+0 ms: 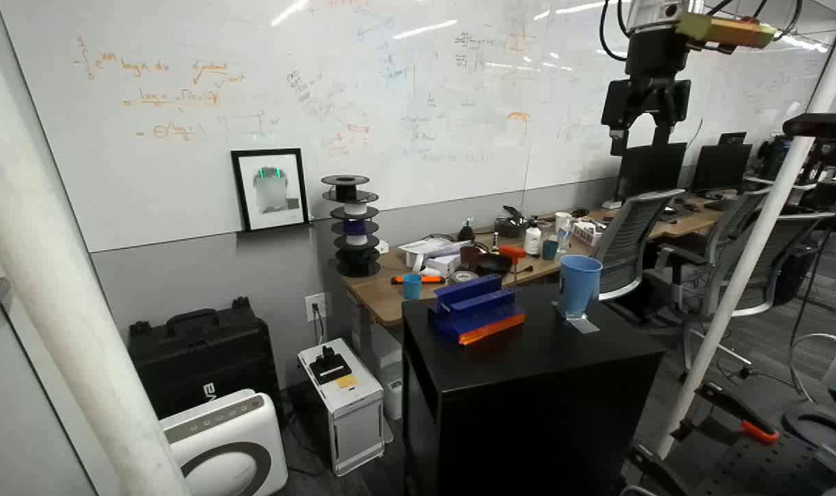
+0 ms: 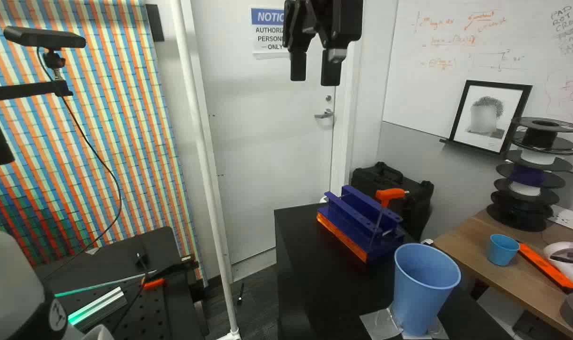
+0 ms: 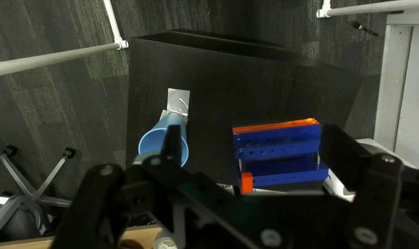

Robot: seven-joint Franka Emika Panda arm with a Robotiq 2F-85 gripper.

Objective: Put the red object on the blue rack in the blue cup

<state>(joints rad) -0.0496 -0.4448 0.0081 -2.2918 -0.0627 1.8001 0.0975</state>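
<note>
The red object is an orange-red T-handled tool; its handle [image 1: 513, 252] stands up at one end of the deep-blue rack [image 1: 476, 301]. In an exterior view the handle [image 2: 390, 193] tops a thin shaft going down into the rack [image 2: 357, 215]. The wrist view shows the handle [image 3: 247, 181] and rack [image 3: 278, 138] from above. The pale-blue cup [image 1: 579, 286] stands upright beside the rack, taped down; it also shows in an exterior view [image 2: 421, 293] and the wrist view [image 3: 154, 141]. My gripper [image 1: 639, 143] is open and empty, high above both, also in an exterior view [image 2: 314, 79].
Rack and cup share a black cabinet top [image 1: 528, 358]. Behind it a wooden desk [image 2: 461, 236] holds a smaller blue cup [image 2: 502, 249], an orange tool [image 2: 543, 267] and spools [image 2: 534, 174]. A white pole [image 2: 199, 141] and office chairs [image 1: 628, 241] stand around.
</note>
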